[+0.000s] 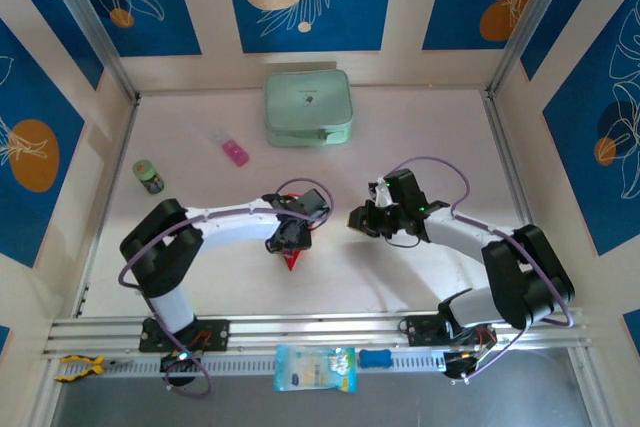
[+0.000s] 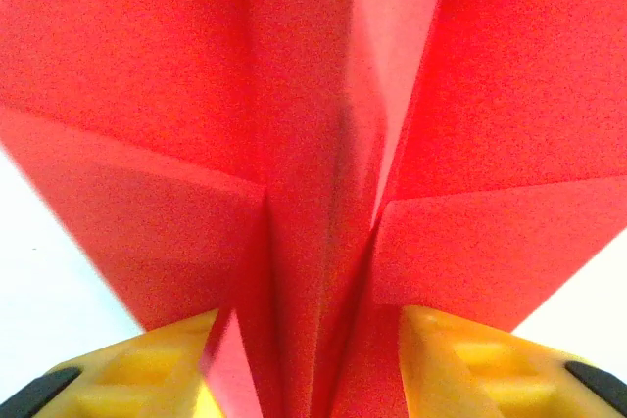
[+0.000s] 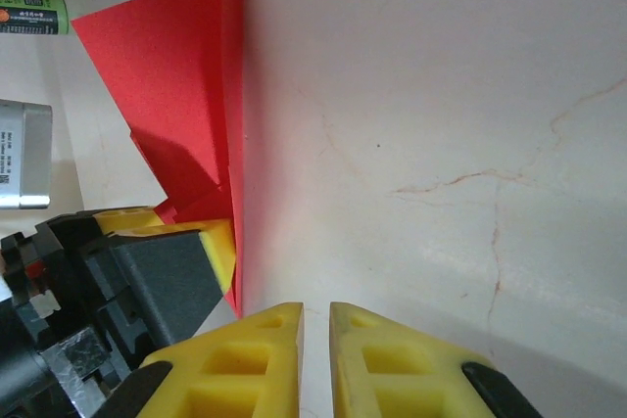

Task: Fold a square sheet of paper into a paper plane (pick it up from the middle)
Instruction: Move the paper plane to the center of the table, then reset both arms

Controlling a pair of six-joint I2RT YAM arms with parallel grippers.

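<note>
The thin, bright red folded paper plane (image 2: 323, 193), light, limp and easily creased, stands over the pale worktop (image 3: 441, 144) with its centre keel, the best hold, between the left pincer (image 2: 309, 369), whose grip I cannot tell; the right pincer (image 3: 315, 340) is together and empty.

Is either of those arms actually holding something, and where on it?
The left end effector has the centre fold of the paper plane between its fingers; how firmly cannot be told. The right end effector holds nothing.
</note>
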